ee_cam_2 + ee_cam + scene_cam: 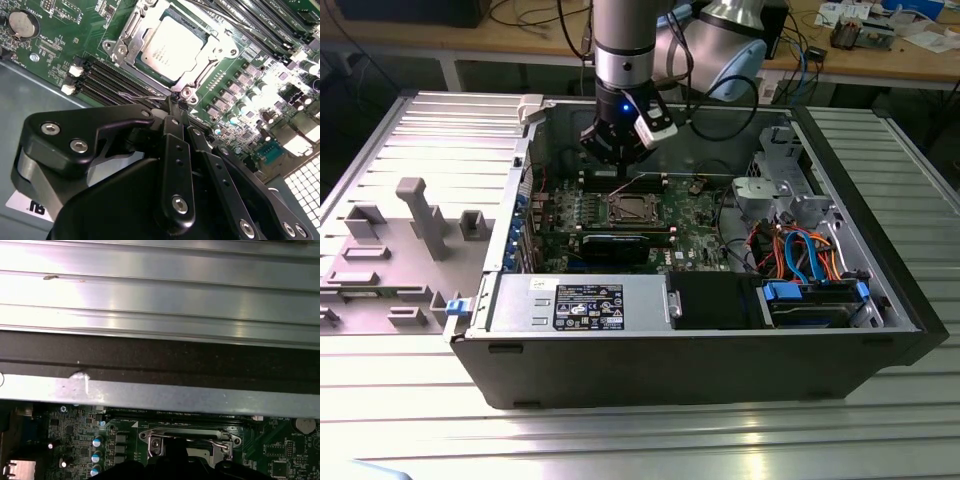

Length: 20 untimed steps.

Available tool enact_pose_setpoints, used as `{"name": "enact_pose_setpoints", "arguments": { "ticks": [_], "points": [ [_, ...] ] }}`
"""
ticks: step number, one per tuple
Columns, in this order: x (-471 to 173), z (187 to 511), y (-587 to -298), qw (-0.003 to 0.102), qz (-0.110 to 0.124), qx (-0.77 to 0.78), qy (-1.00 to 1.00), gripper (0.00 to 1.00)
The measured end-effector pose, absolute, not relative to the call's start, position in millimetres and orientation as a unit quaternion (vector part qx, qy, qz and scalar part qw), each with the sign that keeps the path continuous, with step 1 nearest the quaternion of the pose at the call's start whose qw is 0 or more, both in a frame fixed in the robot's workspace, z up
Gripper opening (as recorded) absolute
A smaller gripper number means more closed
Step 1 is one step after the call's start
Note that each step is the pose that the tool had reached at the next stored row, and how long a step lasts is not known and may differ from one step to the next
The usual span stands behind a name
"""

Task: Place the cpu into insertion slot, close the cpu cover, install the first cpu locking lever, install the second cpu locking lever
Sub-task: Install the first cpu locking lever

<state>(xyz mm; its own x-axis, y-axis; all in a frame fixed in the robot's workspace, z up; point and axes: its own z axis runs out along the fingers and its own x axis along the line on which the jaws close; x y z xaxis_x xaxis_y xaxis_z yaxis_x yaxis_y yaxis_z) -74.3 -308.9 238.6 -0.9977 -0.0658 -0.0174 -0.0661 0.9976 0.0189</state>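
Second wrist view: black gripper (175, 106) in the foreground, fingers drawn together with no gap at the tips. The tips sit at one corner of the insertion slot (186, 91), right where a thin wire locking lever (145, 97) ends. Can't tell if the wire is actually pinched between them.

Just past the tips, the cpu (172, 42) lies flat in the slot, dull silver top up. The cpu cover (122, 47) is down over it, framing the chip through its window. The lever runs along the slot edge next to the black memory slots (107, 80). A coin battery (22, 24) sits further out on the green motherboard (75, 40).

Exterior view: the gripper (620, 168) hangs from the arm just above the slot (630, 208), inside the open case (670, 370). A black graphics card (620, 245) lies just beside the slot on the camera side, with the power supply (580, 305) closer to the camera again. The case rests on a ribbed metal table (880, 420). A grey fixture (420, 215) stands on it at the exterior view's left, apart from the case. A cluttered workbench (880, 60) runs along the back.
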Motion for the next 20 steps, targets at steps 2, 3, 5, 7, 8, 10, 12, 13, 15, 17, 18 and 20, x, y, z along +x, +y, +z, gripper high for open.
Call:
{"name": "enact_pose_setpoints", "arguments": {
  "ticks": [2, 3, 5, 7, 8, 10, 12, 13, 15, 17, 18, 20],
  "points": [
    [-71.8, 238.1, -308.9, 0.008, 0.01, -0.033, 0.999, 0.11],
    [-71.3, 237.9, -309.0, 0.008, 0.01, -0.033, 0.999, 0.11],
    [-71.2, 237.9, -308.9, 0.008, 0.01, -0.033, 0.999, 0.11],
    [-71.1, 237.4, -308.9, 0.008, 0.01, -0.033, 0.999, 0.11],
    [-71.1, 237.3, -308.9, 0.008, 0.01, -0.033, 0.999, 0.11],
    [-71.1, 237.3, -308.9, 0.008, 0.01, -0.033, 0.999, 0.11],
    [-71.1, 237.3, -308.9, 0.008, 0.01, -0.033, 0.999, 0.11],
    [-71.1, 237.3, -308.9, 0.008, 0.01, -0.033, 0.999, 0.11],
    [-71.1, 237.3, -308.9, 0.008, 0.01, -0.033, 0.999, 0.11],
    [-71.1, 237.2, -308.9, 0.008, 0.01, -0.033, 0.999, 0.11],
    [-70.6, 237.1, -308.9, 0.008, 0.01, -0.033, 0.999, 0.11],
    [-67.5, 236.3, -309.0, 0.008, 0.01, -0.033, 0.999, 0.11]
  ]
}}
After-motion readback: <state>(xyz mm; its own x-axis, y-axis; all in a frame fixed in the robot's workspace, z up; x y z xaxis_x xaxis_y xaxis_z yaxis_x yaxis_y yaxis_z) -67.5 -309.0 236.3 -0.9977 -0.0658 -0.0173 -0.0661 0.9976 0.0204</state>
